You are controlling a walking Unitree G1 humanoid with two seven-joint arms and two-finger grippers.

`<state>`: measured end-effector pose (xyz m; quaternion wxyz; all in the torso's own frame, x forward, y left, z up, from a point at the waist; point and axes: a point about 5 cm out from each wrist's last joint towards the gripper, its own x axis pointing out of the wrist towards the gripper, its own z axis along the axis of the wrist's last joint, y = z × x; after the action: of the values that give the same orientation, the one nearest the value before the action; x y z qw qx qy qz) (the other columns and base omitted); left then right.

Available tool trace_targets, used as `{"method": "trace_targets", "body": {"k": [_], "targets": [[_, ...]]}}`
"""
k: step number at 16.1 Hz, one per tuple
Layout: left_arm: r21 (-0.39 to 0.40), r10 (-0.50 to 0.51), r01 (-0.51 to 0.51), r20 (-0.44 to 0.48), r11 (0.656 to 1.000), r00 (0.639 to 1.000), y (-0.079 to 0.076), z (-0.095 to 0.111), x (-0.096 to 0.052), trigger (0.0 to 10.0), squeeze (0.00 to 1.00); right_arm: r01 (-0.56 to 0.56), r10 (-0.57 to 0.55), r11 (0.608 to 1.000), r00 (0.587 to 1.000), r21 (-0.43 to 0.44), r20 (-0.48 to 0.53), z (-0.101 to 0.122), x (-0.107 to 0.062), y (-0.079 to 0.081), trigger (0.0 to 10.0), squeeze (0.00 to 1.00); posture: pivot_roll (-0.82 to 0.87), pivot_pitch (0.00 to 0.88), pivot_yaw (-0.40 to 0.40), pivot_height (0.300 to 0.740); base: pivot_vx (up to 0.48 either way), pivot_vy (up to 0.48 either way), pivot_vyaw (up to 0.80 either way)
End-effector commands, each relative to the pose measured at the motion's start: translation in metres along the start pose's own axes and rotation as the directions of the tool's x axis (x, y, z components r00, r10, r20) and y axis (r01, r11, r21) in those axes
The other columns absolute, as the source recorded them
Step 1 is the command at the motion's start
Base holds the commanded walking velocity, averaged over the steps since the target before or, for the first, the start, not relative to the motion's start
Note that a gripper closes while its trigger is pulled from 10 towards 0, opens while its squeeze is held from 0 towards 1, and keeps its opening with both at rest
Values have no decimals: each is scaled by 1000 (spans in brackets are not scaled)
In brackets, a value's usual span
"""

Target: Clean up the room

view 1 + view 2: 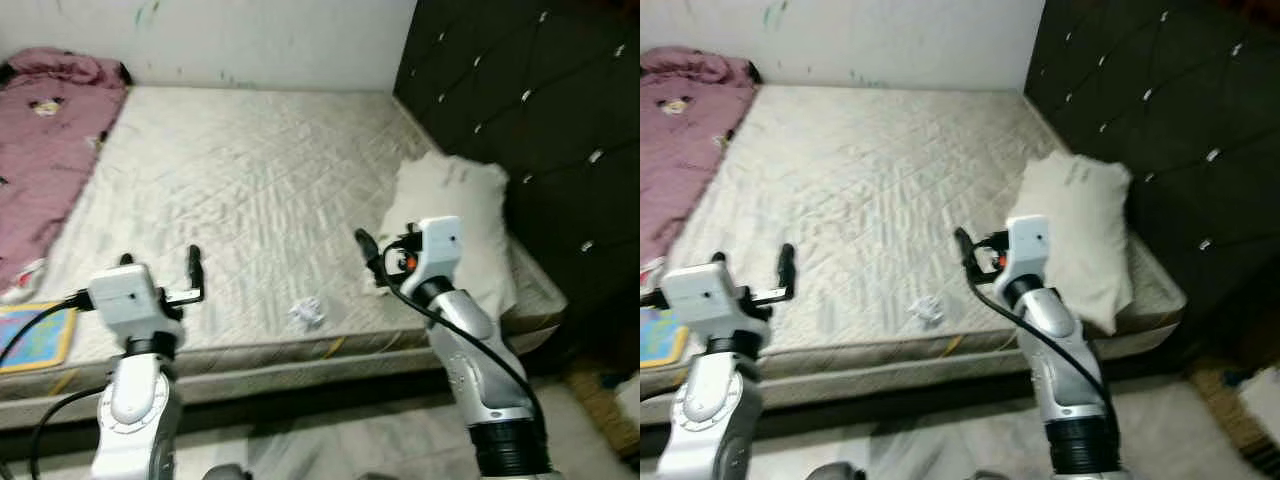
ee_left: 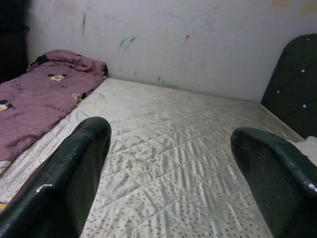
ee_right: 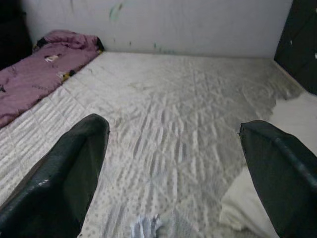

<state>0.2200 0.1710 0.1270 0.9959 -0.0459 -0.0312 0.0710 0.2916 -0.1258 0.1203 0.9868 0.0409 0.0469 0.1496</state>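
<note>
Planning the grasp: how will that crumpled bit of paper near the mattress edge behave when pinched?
The crumpled paper looks small and loosely wadded, so it is probably very light and will squash between the fingers. It lies free on the quilted mattress, so a nudge would likely slide it. The open right gripper hangs high above and to the right of it.

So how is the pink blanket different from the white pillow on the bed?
The blanket is pink with little pictures on it, while the pillow is plain white. The blanket lies rumpled along the left side of the mattress, while the pillow sits on the right side beside the dark headboard. The blanket covers far more of the bed than the pillow. Both are soft bedding resting on the mattress.
</note>
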Motion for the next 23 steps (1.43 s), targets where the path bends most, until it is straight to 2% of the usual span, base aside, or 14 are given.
{"method": "trace_targets", "body": {"k": [1, 6, 20, 23], "targets": [[-15, -24, 24, 14, 1000, 1000, -5, 3, 1, 10000, 0, 20, -20, 1000, 1000, -11, 9, 3, -1, -7, 10000, 0, 2, 0, -67, 740, 0, 0, 0], [-17, -40, 40, 31, 999, 999, -5, 5, 2, 10000, 0, 3, -3, 1000, 1000, -22, 12, 4, 1, -4, 10000, 0, 0, 0, -67, 740, 174, 0, 0], [-28, -59, 60, 28, 998, 998, -8, 5, 1, 10000, 0, -11, 12, 1000, 1000, -14, 3, 3, 0, -3, 10000, 0, 1, 0, -68, 740, 404, 0, 0], [-23, -27, 27, 14, 999, 1000, -8, 3, 1, 10000, 0, -15, 15, 1000, 1000, -17, -2, 2, 1, -3, 10000, 0, 2, 0, -70, 740, 242, 0, 0]]}}
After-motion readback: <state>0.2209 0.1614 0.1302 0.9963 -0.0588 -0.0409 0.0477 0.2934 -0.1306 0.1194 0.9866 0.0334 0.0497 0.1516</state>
